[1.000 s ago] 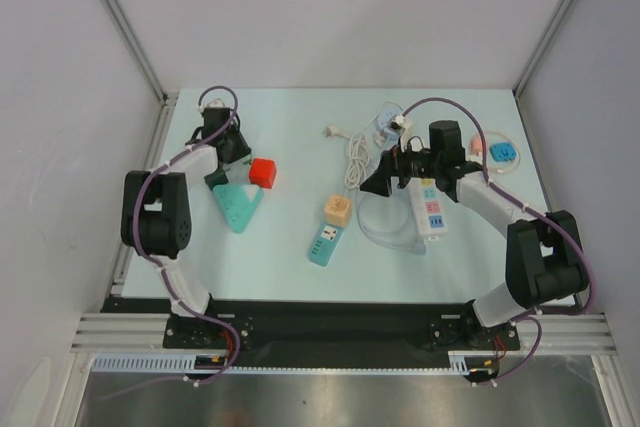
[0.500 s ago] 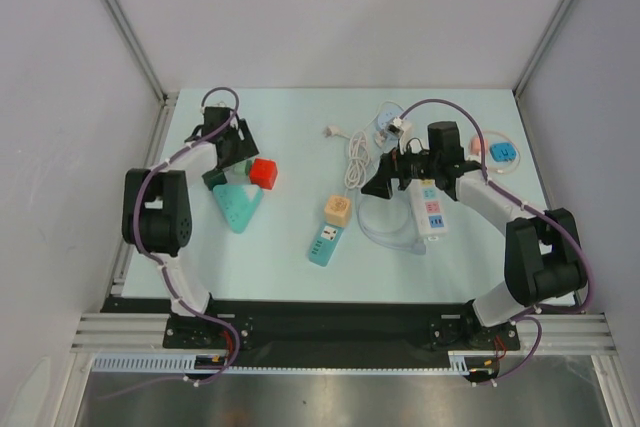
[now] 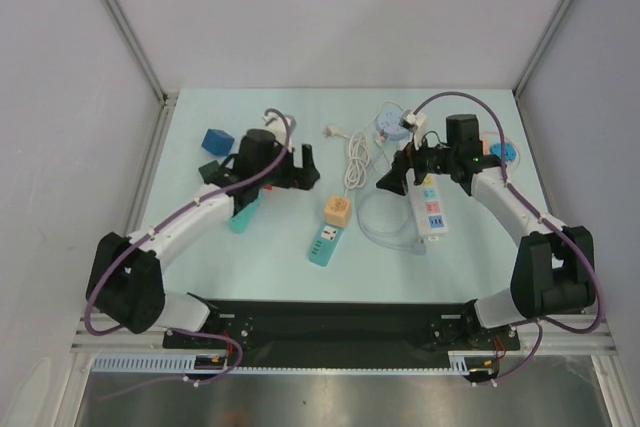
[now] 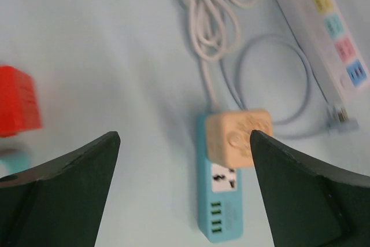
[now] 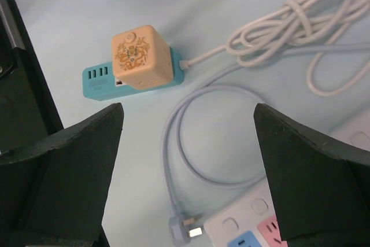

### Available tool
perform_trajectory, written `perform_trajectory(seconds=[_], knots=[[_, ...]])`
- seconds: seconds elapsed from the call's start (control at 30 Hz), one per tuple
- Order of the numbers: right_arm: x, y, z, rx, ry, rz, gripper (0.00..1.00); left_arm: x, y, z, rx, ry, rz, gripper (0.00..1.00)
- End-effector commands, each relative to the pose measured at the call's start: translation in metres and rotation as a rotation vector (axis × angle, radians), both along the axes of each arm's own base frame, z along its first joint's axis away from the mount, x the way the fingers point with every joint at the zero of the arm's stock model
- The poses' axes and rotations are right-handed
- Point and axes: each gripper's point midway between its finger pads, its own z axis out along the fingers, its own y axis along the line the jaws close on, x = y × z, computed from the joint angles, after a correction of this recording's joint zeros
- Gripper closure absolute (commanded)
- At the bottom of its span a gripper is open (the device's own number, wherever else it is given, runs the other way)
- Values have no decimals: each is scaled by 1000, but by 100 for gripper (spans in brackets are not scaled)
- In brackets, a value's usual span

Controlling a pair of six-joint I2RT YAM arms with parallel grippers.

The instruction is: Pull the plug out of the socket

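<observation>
The beige cube plug (image 3: 338,210) sits in the teal socket strip (image 3: 326,242) at the middle of the table. My left gripper (image 3: 300,167) hovers open just up and left of the plug, and in the left wrist view the plug (image 4: 239,137) and socket (image 4: 219,201) lie near its right finger. My right gripper (image 3: 392,179) is open to the plug's right, above a grey cable loop (image 5: 191,143). From the right wrist the plug (image 5: 141,57) stands upright on the socket (image 5: 98,82), apart from both fingers. Neither gripper holds anything.
A white power strip (image 3: 430,209) with coloured outlets lies right of the socket. A coiled white cord (image 3: 355,152) runs back from the teal socket. A red cube (image 4: 17,108), a blue cube (image 3: 217,139) and a teal triangular strip (image 3: 245,212) are at the left.
My left arm has swung from the far left toward the middle and its jaws have opened. A blue cube now shows where it was. My right gripper has drifted slightly right.
</observation>
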Motion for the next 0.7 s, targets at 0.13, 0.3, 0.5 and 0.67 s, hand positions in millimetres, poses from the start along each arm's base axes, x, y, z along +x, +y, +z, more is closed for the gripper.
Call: perform_trajectory(seconds=[0.13,0.3,0.5,0.67], knots=[[-7,-25,50,4,-156,-53,0,-65,-56,-8,-9,13,-122,1],[-15,-34,53,45,-201,-82,0,-80,-76,-30,108,43,-125,1],[-16,-37,52,70,-189,-82,0,-74,-87,-51,220,74,-79,0],[-16,-37,49,69,-180,-79,0,-65,-94,-56,257,82,-49,0]])
